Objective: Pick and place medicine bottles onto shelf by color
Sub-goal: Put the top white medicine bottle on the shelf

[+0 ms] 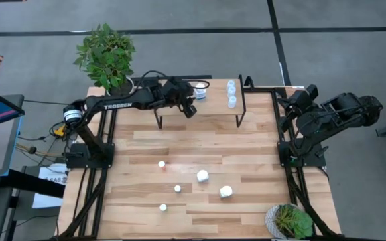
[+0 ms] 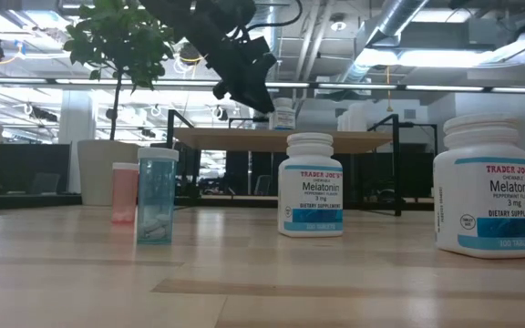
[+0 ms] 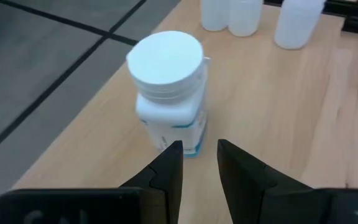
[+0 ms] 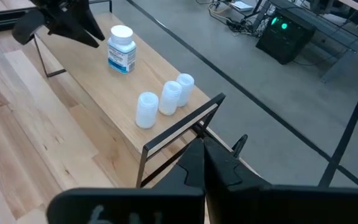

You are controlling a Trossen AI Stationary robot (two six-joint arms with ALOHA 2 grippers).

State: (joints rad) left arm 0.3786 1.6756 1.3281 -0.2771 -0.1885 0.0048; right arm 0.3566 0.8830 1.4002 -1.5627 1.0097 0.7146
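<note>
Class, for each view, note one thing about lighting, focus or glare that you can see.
High view: even light. Low view: the near melatonin bottle looms large, bright ceiling lights behind. Left wrist view: the white-capped bottle is sharp and evenly lit. Right wrist view: a green light glows in the background.

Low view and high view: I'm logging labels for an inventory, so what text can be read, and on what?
"TRADER JOE'S Melatonin 3 mg DIETARY SUPPLEMENT": middle white bottle.
Same wording, plus "100 TABLETS": right white bottle.
"TROSSEN": left arm.
White bottle on the shelf: label unreadable.
Blue bottle, pink bottle: no text visible.
</note>
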